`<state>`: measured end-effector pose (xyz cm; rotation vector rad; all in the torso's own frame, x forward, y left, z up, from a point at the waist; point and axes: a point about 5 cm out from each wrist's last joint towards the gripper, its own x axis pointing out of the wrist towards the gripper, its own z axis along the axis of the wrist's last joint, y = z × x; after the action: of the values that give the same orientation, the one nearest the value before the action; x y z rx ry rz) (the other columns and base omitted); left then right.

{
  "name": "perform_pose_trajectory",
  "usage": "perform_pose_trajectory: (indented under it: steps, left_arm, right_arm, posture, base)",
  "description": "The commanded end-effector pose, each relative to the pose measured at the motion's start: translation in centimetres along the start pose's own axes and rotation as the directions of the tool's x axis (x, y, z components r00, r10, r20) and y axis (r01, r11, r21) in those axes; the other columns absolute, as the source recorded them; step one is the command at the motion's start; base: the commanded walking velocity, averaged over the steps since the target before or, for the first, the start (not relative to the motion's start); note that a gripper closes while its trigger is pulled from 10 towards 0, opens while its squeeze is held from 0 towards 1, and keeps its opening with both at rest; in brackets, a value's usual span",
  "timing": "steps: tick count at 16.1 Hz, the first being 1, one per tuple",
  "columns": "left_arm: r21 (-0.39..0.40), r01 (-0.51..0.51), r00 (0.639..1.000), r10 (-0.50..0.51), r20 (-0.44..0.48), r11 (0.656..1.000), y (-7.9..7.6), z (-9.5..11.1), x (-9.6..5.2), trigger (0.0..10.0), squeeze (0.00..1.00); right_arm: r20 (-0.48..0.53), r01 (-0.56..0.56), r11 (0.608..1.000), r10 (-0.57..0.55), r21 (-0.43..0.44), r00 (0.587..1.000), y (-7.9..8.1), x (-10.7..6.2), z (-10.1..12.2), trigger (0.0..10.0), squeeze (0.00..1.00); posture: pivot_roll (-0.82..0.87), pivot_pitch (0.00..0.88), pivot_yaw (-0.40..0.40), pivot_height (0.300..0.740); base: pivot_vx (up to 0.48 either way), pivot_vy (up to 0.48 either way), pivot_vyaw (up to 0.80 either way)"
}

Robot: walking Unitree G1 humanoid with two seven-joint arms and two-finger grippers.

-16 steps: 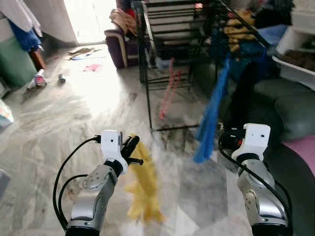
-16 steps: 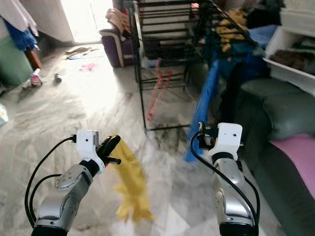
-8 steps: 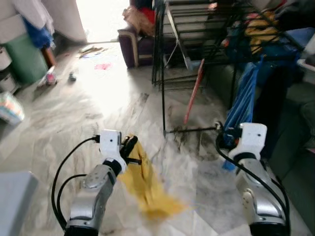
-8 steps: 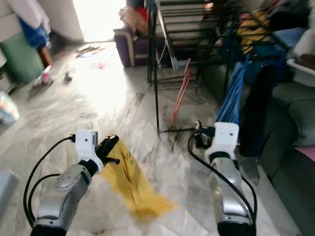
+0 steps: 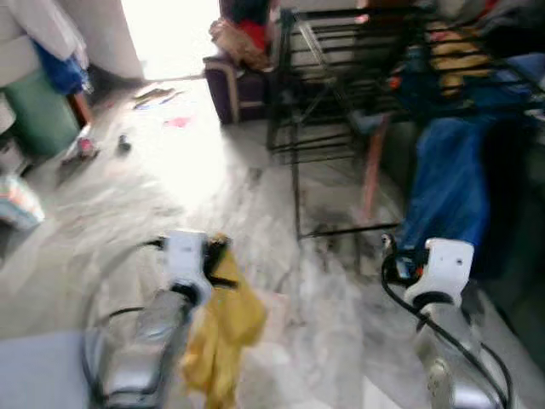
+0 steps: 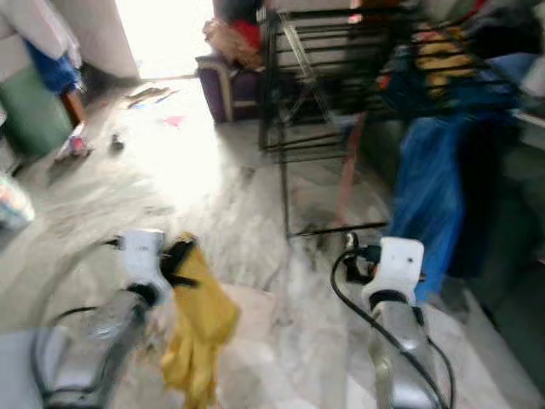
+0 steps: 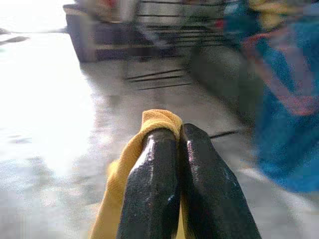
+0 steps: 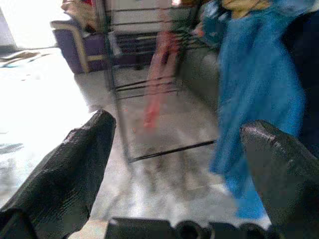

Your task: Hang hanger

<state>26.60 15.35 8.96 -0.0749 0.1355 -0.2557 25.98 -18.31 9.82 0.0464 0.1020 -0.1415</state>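
My left gripper (image 5: 218,259) is held low in front of me, shut on a yellow cloth (image 5: 223,328) that hangs down from it; in the left wrist view the cloth (image 7: 157,118) is pinched between the closed fingers (image 7: 152,169). My right gripper (image 8: 179,134) is open with nothing in it, and its arm (image 5: 443,264) is held low at the right. Ahead stands a black drying rack (image 5: 341,85) with a blue cloth (image 5: 447,187) draped over it. A pink hanger (image 5: 372,170) dangles from the rack's upper bars. The picture is blurred.
A purple sofa (image 5: 230,77) stands beyond the rack by a bright doorway. A green bin (image 5: 34,111) and small litter (image 5: 123,143) lie at the far left. A grey surface (image 5: 34,366) shows at the near left, and dark furniture behind the blue cloth.
The camera has shifted and the rack looks nearer. The yellow cloth has swung from trailing right to hanging straight below the left gripper. Both grippers keep their states.
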Motion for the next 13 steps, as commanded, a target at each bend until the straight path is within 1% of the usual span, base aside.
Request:
perform_pose_trajectory:
  steps: [1, 2, 3, 4, 5, 6, 7, 9, 10, 11, 13]
  left_arm:
    - [0.033, -0.021, 0.999, 0.019, 0.049, 0.999, 0.5, 0.8, -0.7, 10.0, 0.00]
    - [0.054, -0.053, 0.997, 0.051, 0.053, 0.997, 1.4, 0.7, -1.6, 10.0, 0.00]
    - [0.064, -0.072, 0.997, 0.070, 0.034, 0.995, 2.5, 0.3, -2.9, 10.0, 0.00]
    - [0.068, -0.079, 0.997, 0.077, 0.031, 0.995, 2.8, 0.2, -3.1, 10.0, 0.00]
    - [0.077, -0.081, 0.996, 0.079, 0.026, 0.994, 3.2, 0.1, -3.7, 10.0, 0.00]
    - [0.078, -0.080, 0.997, 0.078, 0.029, 0.994, 3.3, 0.2, -3.7, 10.0, 0.00]
    - [0.065, -0.063, 0.997, 0.061, 0.042, 0.996, 3.2, 0.5, -3.3, 10.0, 0.00]
    - [0.045, -0.039, 0.997, 0.036, 0.063, 0.998, 2.5, 1.0, -2.6, 10.0, 0.00]
    - [0.037, -0.032, 0.997, 0.029, 0.072, 0.999, 2.3, 1.2, -2.3, 10.0, 0.00]
    - [0.022, -0.014, 0.997, 0.013, 0.075, 1.000, 2.0, 1.2, -2.1, 10.0, 0.00]
    - [0.025, 0.016, 0.997, -0.018, 0.079, 1.000, 1.5, 1.3, -1.9, 10.0, 0.00]
  right_arm:
    - [0.008, 0.006, 1.000, -0.006, -0.008, 1.000, -0.6, -0.6, 0.5, 10.0, 0.00]
    - [0.000, 0.000, 1.000, 0.000, -0.030, 1.000, -1.0, -1.1, 0.4, 10.0, 0.00]
    - [-0.013, -0.013, 0.998, 0.013, -0.059, 1.000, -1.7, -1.7, 0.2, 10.0, 0.00]
    - [-0.015, -0.014, 0.998, 0.013, -0.064, 1.000, -1.8, -1.8, 0.2, 10.0, 0.00]
    - [-0.017, -0.017, 0.997, 0.016, -0.081, 1.000, -2.2, -1.9, 0.3, 10.0, 0.00]
    - [-0.015, -0.016, 0.996, 0.014, -0.086, 1.000, -2.4, -1.7, 0.4, 10.0, 0.00]
    - [-0.007, -0.012, 0.996, 0.011, -0.092, 1.000, -2.3, -1.3, 0.7, 10.0, 0.00]
    - [-0.003, -0.008, 0.995, 0.007, -0.098, 1.000, -2.1, -0.9, 1.1, 10.0, 0.00]
    - [-0.002, 0.001, 0.996, -0.001, -0.091, 1.000, -2.2, -0.9, 1.1, 10.0, 0.00]
    - [-0.002, 0.003, 0.996, -0.004, -0.090, 1.000, -2.2, -1.0, 1.1, 10.0, 0.00]
    - [-0.004, 0.009, 0.996, -0.009, -0.092, 1.000, -2.4, -1.1, 1.1, 10.0, 0.00]
  posture:
    - [0.00, 0.012, 0.029, 0.740]
    - [0.00, 0.014, 0.029, 0.740]
    - [0.00, 0.018, 0.022, 0.740]
    - [0.00, 0.018, 0.022, 0.740]
    - [0.00, 0.019, 0.016, 0.740]
    - [0.01, 0.017, 0.013, 0.740]
    - [0.01, 0.017, 0.013, 0.740]
    - [0.00, 0.015, 0.010, 0.740]
    - [0.00, 0.016, 0.011, 0.740]
    - [0.00, 0.016, 0.009, 0.740]
    - [0.00, 0.015, 0.006, 0.740]
  base:
    - [0.000, 0.000, 0.00]
    - [0.000, 0.000, 0.00]
    - [0.000, 0.000, 0.00]
    - [0.000, 0.000, 0.00]
    - [0.000, 0.000, 0.00]
    - [0.000, 0.000, 0.00]
    - [0.000, 0.000, 0.00]
    - [0.000, 0.000, 0.00]
    - [0.000, 0.000, -0.53]
    - [0.270, 0.000, 0.00]
    - [0.311, 0.000, 0.00]
